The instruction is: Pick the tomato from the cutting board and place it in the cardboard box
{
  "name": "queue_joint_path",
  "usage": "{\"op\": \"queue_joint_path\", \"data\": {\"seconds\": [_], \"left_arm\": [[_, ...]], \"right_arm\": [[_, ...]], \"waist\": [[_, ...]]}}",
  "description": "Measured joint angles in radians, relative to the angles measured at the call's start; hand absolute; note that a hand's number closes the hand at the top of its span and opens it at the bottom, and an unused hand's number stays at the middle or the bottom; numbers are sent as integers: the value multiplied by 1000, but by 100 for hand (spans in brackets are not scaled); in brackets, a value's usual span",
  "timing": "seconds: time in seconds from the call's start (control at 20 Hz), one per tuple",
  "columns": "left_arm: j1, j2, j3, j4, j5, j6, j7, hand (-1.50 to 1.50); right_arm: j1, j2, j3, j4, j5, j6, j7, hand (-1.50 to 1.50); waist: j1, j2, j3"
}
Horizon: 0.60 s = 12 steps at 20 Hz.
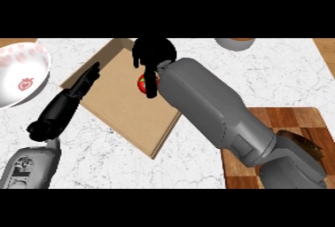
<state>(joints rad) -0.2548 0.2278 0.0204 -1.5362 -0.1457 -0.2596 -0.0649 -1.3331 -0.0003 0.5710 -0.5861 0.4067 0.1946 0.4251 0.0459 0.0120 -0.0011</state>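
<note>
Tomato (142, 84) round, red, in right robot hand (154, 52), over flat cardboard box (127, 106)

White marble counter (288, 80) carries 1 white bowl (20, 73) with red markings at its left edge; 1 grey vessel (234, 43), possibly a cup, at its far edge.

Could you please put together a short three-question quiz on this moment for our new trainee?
1. True or false: the tomato lies on the cutting board.
2. Which robot hand is curled round the tomato? A) the left B) the right
3. Fill in: the tomato is held over the ______.

Key
1. False: the right robot hand holds it over the cardboard box.
2. B. The left robot hand has straight fingers and lies at the box's left edge.
3. cardboard box
</note>
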Motion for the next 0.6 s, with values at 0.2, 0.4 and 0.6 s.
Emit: {"op": "queue_joint_path", "data": {"seconds": [0.2, 0.4, 0.6], "left_arm": [[-12, -9, -2, 25, -15, 12, -10, 0], [-13, -12, -2, 21, -14, 12, -12, 0], [-5, -5, 1, 15, -10, 5, -18, 0]], "right_arm": [[-2, 0, -25, 30, -36, -1, -137, -150], [12, 0, -140, -14, -128, -123, -242, -150], [46, 0, -316, -58, -291, -246, -301, -150]], "waist": [[-3, 2, 0], [-1, 2, 2], [7, 3, 3]]}}
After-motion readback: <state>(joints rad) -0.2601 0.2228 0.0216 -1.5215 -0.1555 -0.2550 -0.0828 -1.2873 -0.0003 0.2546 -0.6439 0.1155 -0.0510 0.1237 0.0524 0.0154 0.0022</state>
